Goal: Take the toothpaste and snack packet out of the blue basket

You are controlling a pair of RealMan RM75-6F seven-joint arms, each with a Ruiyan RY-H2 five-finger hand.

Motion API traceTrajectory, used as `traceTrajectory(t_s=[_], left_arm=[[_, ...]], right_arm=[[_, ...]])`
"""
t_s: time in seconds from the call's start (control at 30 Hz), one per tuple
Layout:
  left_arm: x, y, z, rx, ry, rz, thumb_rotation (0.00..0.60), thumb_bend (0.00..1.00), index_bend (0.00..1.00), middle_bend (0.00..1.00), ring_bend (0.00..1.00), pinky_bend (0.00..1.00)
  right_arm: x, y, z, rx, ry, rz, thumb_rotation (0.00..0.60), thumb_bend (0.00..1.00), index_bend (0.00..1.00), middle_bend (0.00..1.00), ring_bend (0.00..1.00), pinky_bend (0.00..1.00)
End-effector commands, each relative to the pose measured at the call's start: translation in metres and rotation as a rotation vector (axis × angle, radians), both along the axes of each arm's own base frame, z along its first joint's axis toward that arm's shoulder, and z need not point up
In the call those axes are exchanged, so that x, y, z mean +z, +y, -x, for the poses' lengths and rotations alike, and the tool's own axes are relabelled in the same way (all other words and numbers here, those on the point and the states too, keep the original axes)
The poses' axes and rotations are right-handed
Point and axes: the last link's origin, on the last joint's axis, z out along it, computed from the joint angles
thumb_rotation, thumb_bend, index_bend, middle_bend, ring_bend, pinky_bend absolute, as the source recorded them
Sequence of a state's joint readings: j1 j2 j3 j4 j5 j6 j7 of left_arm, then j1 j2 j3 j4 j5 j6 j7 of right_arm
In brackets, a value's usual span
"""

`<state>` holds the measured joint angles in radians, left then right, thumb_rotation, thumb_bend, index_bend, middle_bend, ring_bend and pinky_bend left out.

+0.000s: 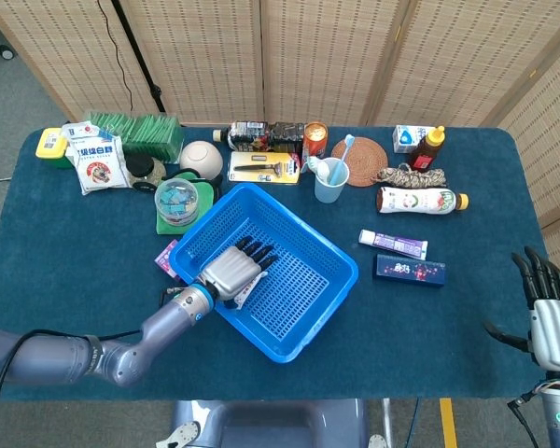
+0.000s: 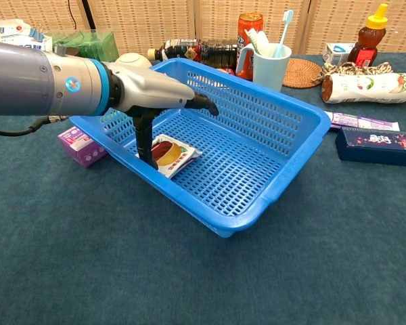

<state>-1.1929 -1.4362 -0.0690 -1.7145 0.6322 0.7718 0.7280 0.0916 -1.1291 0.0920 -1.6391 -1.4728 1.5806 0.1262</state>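
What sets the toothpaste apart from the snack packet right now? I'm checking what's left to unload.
The toothpaste lies on the table outside the blue basket; the snack packet lies inside it. The toothpaste is a long tube, the packet flat and squarish. The left hand reaches over the packet; no hand is near the toothpaste.
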Motion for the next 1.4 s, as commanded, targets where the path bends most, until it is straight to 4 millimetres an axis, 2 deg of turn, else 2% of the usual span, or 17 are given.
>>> traceTrajectory(t_s=[0.03, 0.2, 0.63, 1.0, 1.13, 1.23, 1.27, 1.33, 1.4], left_arm=[[-0.004, 0.003, -0.002, -0.019, 0.023, -0.017, 0.600, 0.06, 0.00, 0.00, 0.00, 0.00], [-0.005, 0.007, -0.001, -0.041, 0.072, -0.030, 0.600, 0.06, 0.00, 0.00, 0.00, 0.00], [-0.024, 0.007, -0.001, -0.076, 0.155, -0.011, 0.600, 0.06, 0.00, 0.00, 0.00, 0.00], [-0.032, 0.006, 0.008, -0.063, 0.177, -0.018, 0.600, 0.06, 0.00, 0.00, 0.00, 0.00], [-0.036, 0.007, 0.013, -0.061, 0.206, -0.024, 0.600, 0.06, 0.00, 0.00, 0.00, 0.09], [-0.039, 0.006, 0.011, -0.058, 0.217, -0.029, 0.600, 0.07, 0.00, 0.01, 0.09, 0.20], [-0.040, 0.005, 0.011, -0.054, 0.213, -0.027, 0.600, 0.09, 0.01, 0.04, 0.16, 0.25], [-0.042, 0.005, 0.007, -0.065, 0.194, -0.036, 0.600, 0.16, 0.12, 0.17, 0.27, 0.31], [-0.041, 0.006, 0.006, -0.075, 0.177, -0.046, 0.600, 0.25, 0.32, 0.35, 0.38, 0.37]], right_arm=[[0.001, 0.000, 0.000, 0.001, -0.003, 0.005, 0.600, 0.00, 0.01, 0.00, 0.00, 0.05], [0.001, 0.000, 0.001, -0.006, -0.008, 0.010, 0.600, 0.00, 0.01, 0.00, 0.00, 0.05], [0.002, -0.001, 0.000, -0.016, -0.016, 0.020, 0.600, 0.00, 0.01, 0.00, 0.00, 0.04], [0.004, -0.001, 0.001, -0.018, -0.039, 0.023, 0.600, 0.00, 0.01, 0.00, 0.00, 0.04], [0.003, -0.001, 0.000, -0.017, -0.044, 0.016, 0.600, 0.00, 0.01, 0.00, 0.00, 0.04], [0.003, -0.001, 0.000, -0.015, -0.044, 0.014, 0.600, 0.00, 0.01, 0.00, 0.00, 0.04], [0.003, -0.001, 0.000, -0.015, -0.045, 0.013, 0.600, 0.00, 0.01, 0.00, 0.00, 0.04], [0.003, -0.001, 0.000, -0.015, -0.050, 0.011, 0.600, 0.00, 0.01, 0.00, 0.00, 0.04], [0.003, -0.001, 0.000, -0.015, -0.052, 0.010, 0.600, 0.00, 0.01, 0.00, 0.00, 0.04]])
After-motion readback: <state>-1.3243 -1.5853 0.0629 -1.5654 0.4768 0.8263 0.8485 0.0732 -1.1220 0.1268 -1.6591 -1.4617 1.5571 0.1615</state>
